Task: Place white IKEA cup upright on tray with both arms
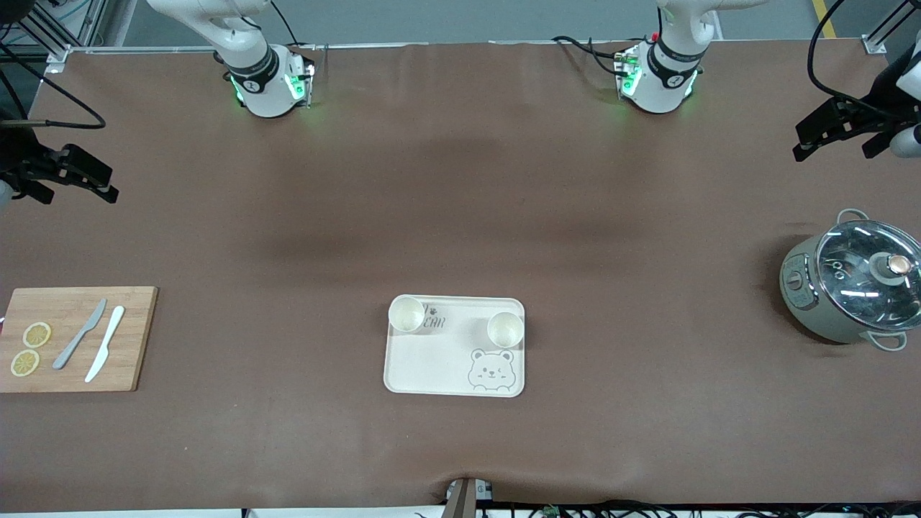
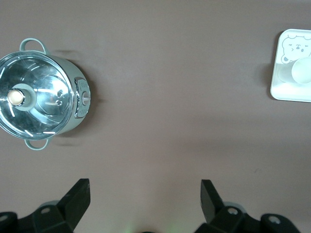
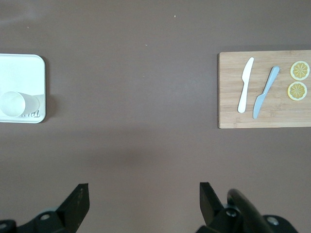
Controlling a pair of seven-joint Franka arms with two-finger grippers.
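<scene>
Two white cups stand upright on the cream bear tray, which lies in the middle of the table near the front camera. One cup is at the tray's corner toward the right arm's end; the other cup is toward the left arm's end. The left wrist view shows the tray with one cup; the right wrist view shows the tray with the other cup. My left gripper hangs open over the left arm's end of the table. My right gripper hangs open over the right arm's end. Neither holds anything.
A grey-green pot with a glass lid stands at the left arm's end. A wooden cutting board at the right arm's end carries two knives and two lemon slices.
</scene>
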